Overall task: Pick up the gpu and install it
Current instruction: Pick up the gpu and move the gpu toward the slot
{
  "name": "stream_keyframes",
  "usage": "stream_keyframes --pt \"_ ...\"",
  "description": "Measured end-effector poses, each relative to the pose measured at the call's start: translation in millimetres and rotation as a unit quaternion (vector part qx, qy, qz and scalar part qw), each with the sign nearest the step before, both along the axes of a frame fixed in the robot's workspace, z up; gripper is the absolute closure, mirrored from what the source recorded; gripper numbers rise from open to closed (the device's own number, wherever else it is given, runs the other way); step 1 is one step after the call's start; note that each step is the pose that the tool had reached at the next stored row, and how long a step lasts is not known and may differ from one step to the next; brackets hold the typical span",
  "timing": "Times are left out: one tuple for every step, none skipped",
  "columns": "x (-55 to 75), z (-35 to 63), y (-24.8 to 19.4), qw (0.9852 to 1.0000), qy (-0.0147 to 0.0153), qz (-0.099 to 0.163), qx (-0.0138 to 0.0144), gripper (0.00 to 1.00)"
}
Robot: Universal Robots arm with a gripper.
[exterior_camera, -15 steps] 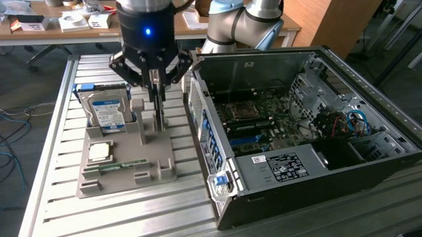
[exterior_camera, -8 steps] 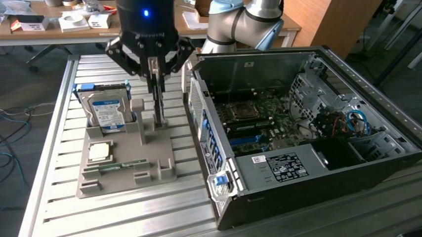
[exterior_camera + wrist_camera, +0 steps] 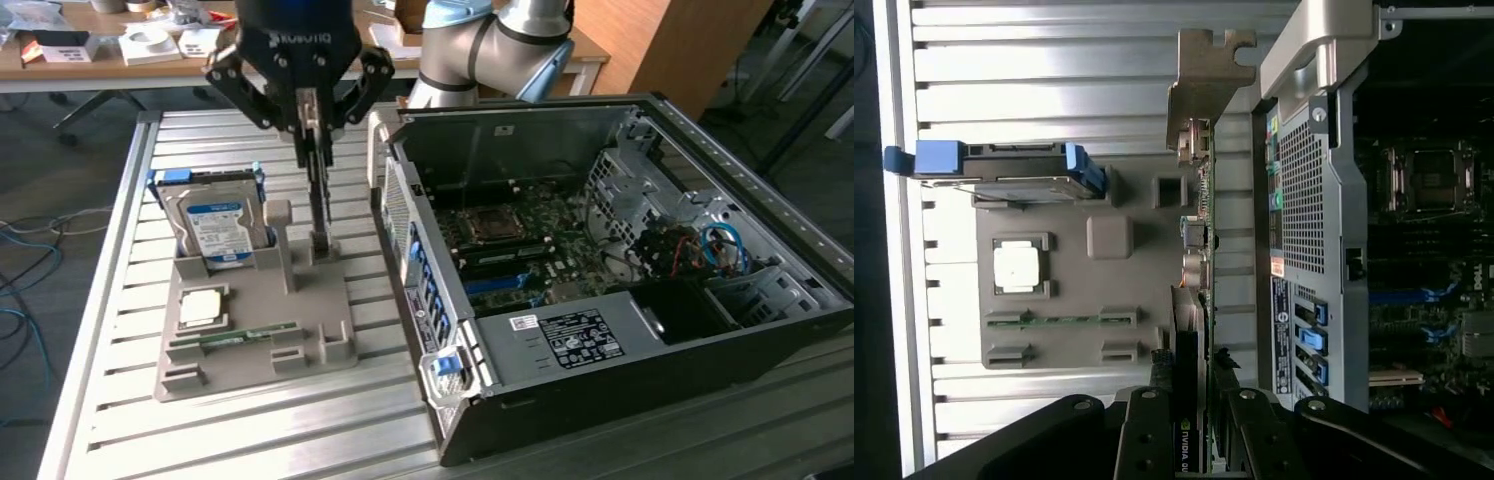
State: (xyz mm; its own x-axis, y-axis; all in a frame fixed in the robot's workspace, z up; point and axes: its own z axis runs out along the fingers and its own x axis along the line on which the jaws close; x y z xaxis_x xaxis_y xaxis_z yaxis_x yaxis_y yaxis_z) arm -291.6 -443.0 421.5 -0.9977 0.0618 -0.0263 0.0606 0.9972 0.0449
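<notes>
Gpu [image 3: 320, 195], a thin black card with a silvery end, hangs over the grey plastic tray [image 3: 214, 370], pinched by the black gripper [image 3: 312, 140]; it is best held straight and tight.

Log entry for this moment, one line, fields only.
stage: pick | pincer: shut on gpu | card: vertical, over grey holder | open computer case: gpu not yet installed

I read the gpu [image 3: 1188, 350] as a black cooler with a silvery bracket, in the black gripper [image 3: 315, 150]. The hard drive [image 3: 214, 228] has a blue-and-white label and blue rails. The holder [image 3: 254, 340] is plain grey, the table [image 3: 114, 300] ribbed silver, the computer case [image 3: 667, 395] black, its motherboard [image 3: 561, 235] green.
</notes>
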Motion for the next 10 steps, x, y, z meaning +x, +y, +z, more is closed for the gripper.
stream_keyframes --pt "0.0 2.5 0.0 1.0000 0.0000 0.000 0.0000 0.74" --pt "0.0 4.8 0.0 1.0000 0.0000 0.000 0.0000 0.74" --pt "0.0 6.7 0.0 1.0000 0.0000 0.000 0.0000 0.74" --pt "0.0 8.4 0.0 1.0000 0.0000 0.000 0.0000 0.74" --pt "0.0 9.9 0.0 1.0000 0.0000 0.000 0.0001 0.74" --pt "0.0 11.2 0.0 1.0000 0.0000 0.000 0.0000 0.74" --pt "0.0 11.8 0.0 1.0000 -0.0001 0.000 0.0001 0.74" --pt "0.0 11.9 0.0 1.0000 -0.0001 0.000 0.0001 0.74" --pt "0.0 11.9 0.0 1.0000 0.0000 0.000 0.0001 0.74" --pt "0.0 11.9 0.0 1.0000 -0.0001 0.000 0.0001 0.74"
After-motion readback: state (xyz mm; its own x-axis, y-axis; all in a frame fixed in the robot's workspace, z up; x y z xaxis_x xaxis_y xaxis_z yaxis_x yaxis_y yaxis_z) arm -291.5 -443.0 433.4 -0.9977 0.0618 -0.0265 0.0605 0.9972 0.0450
